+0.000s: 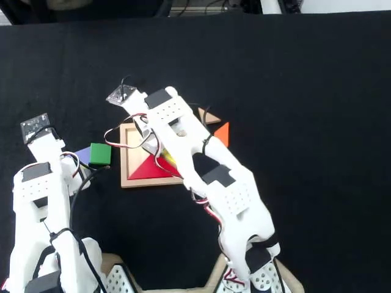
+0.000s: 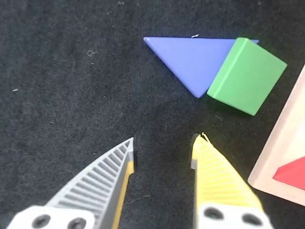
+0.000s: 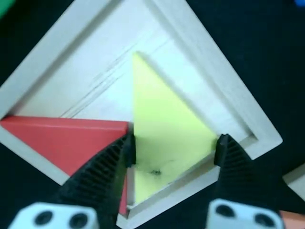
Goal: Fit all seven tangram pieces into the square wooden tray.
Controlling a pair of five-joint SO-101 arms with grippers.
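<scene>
The yellow triangle lies between the two black fingers of the right tool. One fingertip is against its long straight edge and the other against its far corner, so the tool is closed on the piece. The piece sits inside the wooden tray, with one corner close to the tray's inner wall. The red triangle lies flat in the tray just outside one finger, its edge along the yellow piece. The rest of the tray floor ahead of the fingertips is bare wood.

In the high view, the orange triangle and a tan triangle lie on the black desk just beyond the tray's far corner, beside the right arm. That arm stretches forward and across the tray, its wrist bent down over it.

The left tool hangs over bare desk with its grey finger and yellow finger spread apart, holding nothing. Ahead of its fingertips lies the blue triangle. The green square covers one corner of it on the yellow finger's side. The tray's corner lies just past that finger. The left arm is drawn up beside the tray, pointing forward.
</scene>
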